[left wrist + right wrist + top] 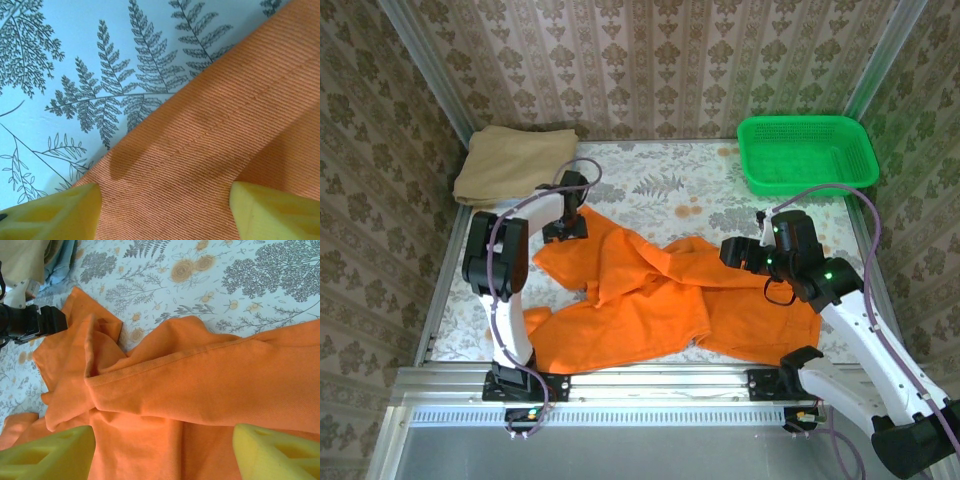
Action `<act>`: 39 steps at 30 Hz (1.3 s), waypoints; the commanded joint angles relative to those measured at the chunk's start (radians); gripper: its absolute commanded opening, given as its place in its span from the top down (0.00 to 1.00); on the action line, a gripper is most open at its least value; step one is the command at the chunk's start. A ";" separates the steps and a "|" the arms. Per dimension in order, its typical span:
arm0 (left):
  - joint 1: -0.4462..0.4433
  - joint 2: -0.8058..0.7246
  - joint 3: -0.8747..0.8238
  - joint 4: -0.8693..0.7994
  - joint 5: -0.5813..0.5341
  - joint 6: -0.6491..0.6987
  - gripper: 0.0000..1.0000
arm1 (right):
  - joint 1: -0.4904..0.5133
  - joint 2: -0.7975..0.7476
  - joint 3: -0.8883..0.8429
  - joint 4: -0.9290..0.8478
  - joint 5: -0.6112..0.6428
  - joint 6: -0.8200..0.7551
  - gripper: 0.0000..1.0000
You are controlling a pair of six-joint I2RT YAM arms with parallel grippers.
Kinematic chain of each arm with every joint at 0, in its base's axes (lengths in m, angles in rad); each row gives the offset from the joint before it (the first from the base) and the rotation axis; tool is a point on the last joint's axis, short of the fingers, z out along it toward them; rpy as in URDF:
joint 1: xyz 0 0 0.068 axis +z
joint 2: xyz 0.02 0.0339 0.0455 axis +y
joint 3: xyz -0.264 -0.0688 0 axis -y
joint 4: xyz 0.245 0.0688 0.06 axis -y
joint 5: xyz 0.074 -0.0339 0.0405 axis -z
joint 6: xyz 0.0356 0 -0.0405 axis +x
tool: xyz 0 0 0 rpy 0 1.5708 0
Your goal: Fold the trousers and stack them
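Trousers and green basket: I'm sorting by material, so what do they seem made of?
The trousers look like matt woven cloth, fine diagonal ribs and a stitched seam, perhaps cotton twill. The green basket looks like moulded plastic, going by its lattice walls.

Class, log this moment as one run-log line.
trousers: crumpled, unfolded | left end effector: open, over trousers edge | right end effector: open, above trousers

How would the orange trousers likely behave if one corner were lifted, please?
Probably floppy: the trousers lie in rumpled, overlapping folds on the table, so a lifted corner would likely drape and drag the rest. Their ribbed weave suggests they are not slippery.
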 commanded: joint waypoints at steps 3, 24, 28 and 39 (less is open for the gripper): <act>0.004 0.007 -0.064 -0.027 0.069 -0.004 0.51 | -0.005 -0.017 0.014 0.019 -0.012 -0.028 0.25; -0.005 -0.267 -0.105 -0.035 0.096 -0.018 1.00 | -0.010 -0.061 0.036 0.013 0.011 -0.023 0.26; 0.088 -0.314 -0.112 -0.031 0.093 -0.020 1.00 | -0.012 -0.065 0.029 0.022 0.004 -0.018 0.26; 0.350 -0.591 -0.146 -0.087 0.025 0.000 1.00 | -0.044 0.021 -0.004 0.078 0.002 -0.018 0.25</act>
